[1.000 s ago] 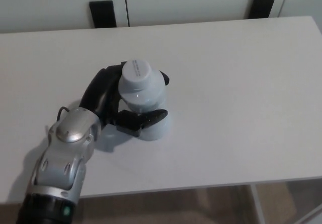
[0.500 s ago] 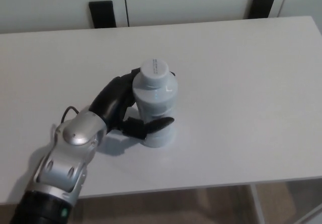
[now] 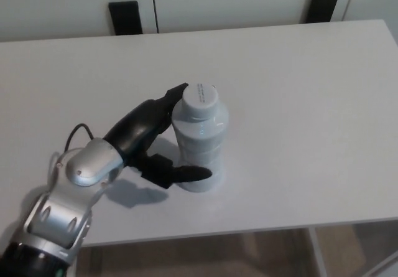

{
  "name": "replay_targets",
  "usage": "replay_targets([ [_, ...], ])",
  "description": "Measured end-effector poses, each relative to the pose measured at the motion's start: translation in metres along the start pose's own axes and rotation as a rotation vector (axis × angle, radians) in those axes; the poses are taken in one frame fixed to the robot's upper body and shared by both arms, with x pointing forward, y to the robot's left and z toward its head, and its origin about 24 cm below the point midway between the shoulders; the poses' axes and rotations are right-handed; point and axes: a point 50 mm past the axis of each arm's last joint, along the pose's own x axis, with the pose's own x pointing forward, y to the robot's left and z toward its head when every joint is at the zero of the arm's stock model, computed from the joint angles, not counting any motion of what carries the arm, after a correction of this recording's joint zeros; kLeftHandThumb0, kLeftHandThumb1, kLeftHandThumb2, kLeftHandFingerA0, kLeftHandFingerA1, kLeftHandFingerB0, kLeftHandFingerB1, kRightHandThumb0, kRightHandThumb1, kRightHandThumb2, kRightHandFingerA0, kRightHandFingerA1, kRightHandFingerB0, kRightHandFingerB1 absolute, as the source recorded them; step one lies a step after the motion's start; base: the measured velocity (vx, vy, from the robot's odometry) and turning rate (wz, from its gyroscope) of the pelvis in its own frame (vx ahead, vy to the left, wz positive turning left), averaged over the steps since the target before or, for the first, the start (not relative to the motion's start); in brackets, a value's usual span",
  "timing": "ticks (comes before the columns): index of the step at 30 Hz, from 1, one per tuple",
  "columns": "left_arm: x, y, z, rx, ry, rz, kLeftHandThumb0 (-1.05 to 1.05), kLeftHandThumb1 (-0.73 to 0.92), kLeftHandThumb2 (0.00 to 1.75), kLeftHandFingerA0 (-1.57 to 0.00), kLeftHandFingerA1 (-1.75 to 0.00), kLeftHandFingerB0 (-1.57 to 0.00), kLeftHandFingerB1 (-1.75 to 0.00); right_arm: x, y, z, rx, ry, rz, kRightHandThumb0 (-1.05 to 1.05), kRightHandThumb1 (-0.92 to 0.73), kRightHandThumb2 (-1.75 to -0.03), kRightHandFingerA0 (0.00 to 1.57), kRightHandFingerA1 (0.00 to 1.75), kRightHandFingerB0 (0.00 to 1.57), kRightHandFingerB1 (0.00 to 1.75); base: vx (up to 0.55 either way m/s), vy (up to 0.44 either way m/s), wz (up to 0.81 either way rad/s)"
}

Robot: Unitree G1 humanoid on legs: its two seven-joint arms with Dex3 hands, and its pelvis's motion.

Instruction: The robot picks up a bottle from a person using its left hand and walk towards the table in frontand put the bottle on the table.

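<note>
Bottle [image 3: 199,141] stands upright on table [image 3: 298,90], toward table's front edge. L hand [image 3: 143,137] sits against it, table side; released. Handover, walk and set-down appear done. Left: retract arm. R hand not visible.

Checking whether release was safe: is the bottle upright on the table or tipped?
Upright: the bottle stands base down on the table, its cap on top, with the left hand at its side.
</note>
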Motion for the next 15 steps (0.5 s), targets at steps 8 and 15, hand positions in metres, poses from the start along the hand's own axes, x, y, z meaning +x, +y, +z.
replay_targets([
  [8,-0.026,0.027,-0.016,0.008,0.053,0.037,-0.94,0.28,0.68,0.0,0.0,0.0,-0.08,0.001,-0.004,0.004,-0.008,-0.008,-0.001,-0.32,-0.74,-0.61,0.56,0.42,0.46,0.37,0.0,0.0,0.0],
  [15,-0.063,0.051,-0.03,-0.023,0.072,0.09,-1.04,0.29,0.69,0.0,-0.14,0.0,-0.26,0.001,-0.003,0.004,-0.03,0.001,0.006,-0.31,-0.74,-0.62,0.56,0.42,0.44,0.36,0.0,0.0,0.0],
])
